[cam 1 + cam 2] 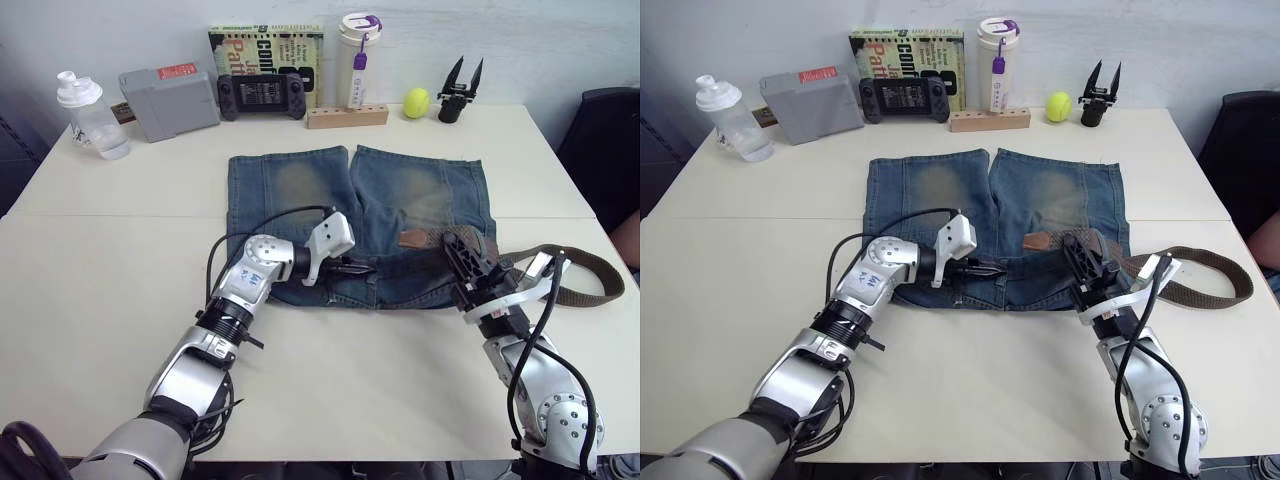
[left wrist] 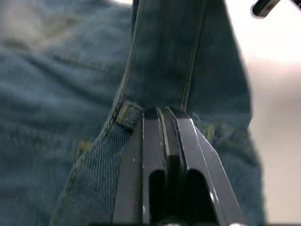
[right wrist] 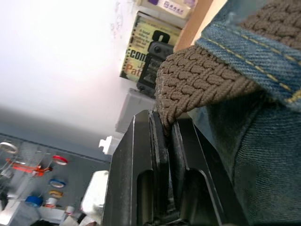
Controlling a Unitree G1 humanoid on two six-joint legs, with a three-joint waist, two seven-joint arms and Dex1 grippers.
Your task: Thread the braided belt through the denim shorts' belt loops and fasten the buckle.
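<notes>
The denim shorts (image 1: pixel 380 200) lie flat on the table with the waistband toward me. My left gripper (image 1: pixel 366 268) is over the middle of the waistband and is shut, close to a small belt loop (image 2: pixel 126 115). My right gripper (image 1: pixel 456 244) is shut on the braided belt (image 3: pixel 197 80) at the right part of the waistband, where the belt passes under a belt loop (image 3: pixel 249 54). A tan leather end (image 1: pixel 412 238) lies on the shorts just left of that gripper. The rest of the belt (image 1: pixel 590 285) curls off to the right on the table. The buckle is hidden.
Along the far edge stand a clear bottle (image 1: pixel 90 115), a grey box (image 1: pixel 170 100), a game controller (image 1: pixel 262 93), a book (image 1: pixel 265 50), a tumbler (image 1: pixel 358 60), a wooden block (image 1: pixel 347 116), a tennis ball (image 1: pixel 416 102) and a spare black gripper (image 1: pixel 460 95). A dark chair (image 1: pixel 605 140) is at the right.
</notes>
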